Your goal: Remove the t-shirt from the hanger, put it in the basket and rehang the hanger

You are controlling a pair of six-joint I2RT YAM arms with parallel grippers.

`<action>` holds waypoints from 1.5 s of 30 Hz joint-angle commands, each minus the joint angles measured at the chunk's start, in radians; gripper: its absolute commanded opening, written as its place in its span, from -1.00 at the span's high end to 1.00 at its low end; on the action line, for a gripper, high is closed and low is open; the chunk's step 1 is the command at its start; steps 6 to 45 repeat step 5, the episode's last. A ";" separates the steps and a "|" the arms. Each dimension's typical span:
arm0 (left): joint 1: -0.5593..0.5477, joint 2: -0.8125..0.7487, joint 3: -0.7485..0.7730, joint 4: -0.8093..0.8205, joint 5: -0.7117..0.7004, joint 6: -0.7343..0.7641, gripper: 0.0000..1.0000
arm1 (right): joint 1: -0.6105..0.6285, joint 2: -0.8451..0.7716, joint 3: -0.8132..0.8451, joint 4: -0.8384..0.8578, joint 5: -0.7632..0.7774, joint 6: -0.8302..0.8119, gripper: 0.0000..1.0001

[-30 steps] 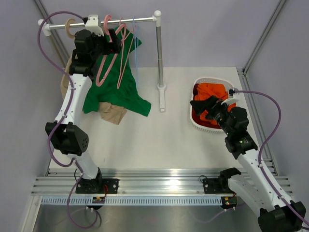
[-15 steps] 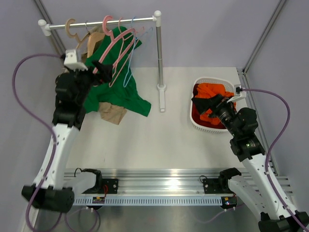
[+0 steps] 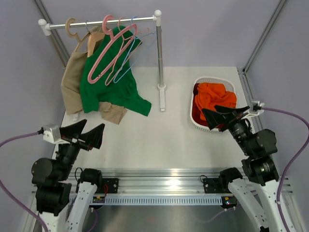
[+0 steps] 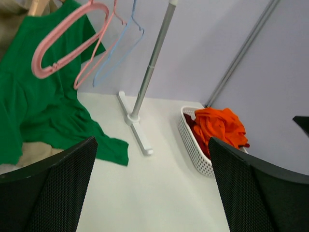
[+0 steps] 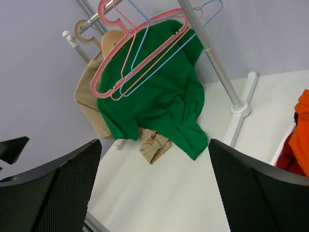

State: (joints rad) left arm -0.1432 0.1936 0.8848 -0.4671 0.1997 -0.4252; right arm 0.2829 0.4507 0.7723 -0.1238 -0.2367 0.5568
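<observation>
The orange t-shirt (image 3: pixel 212 93) lies bunched in the white basket (image 3: pixel 193 121) at the right, off the hanger; it also shows in the left wrist view (image 4: pixel 219 125) and at the edge of the right wrist view (image 5: pixel 302 121). The thick pale pink hanger (image 3: pixel 89 76) hangs bare on the rail, in front of a green shirt; it shows in both wrist views (image 4: pixel 38 72) (image 5: pixel 93 86). My left gripper (image 3: pixel 94 123) is open and empty, high near the table's front left. My right gripper (image 3: pixel 219 115) is open and empty, just in front of the basket.
A green shirt (image 3: pixel 116 87) and a beige garment (image 3: pixel 72 82) hang on the rail (image 3: pixel 140 19) and trail onto the table. Thin pink and blue wire hangers and a wooden hanger hang there too. The rack's pole (image 3: pixel 159 53) and foot stand mid-table. A dark red garment lies under the orange one.
My left arm has pulled back from the rail to the front left, leaving the pink hanger swinging on the rail. My right gripper has drawn back from the basket.
</observation>
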 commanded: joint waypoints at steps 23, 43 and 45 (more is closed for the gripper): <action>-0.019 -0.068 -0.069 -0.133 0.029 -0.018 -0.98 | 0.010 -0.060 -0.025 -0.138 0.111 -0.077 -0.99; -0.019 -0.068 -0.069 -0.133 0.029 -0.018 -0.98 | 0.010 -0.060 -0.025 -0.138 0.111 -0.077 -0.99; -0.019 -0.068 -0.069 -0.133 0.029 -0.018 -0.98 | 0.010 -0.060 -0.025 -0.138 0.111 -0.077 -0.99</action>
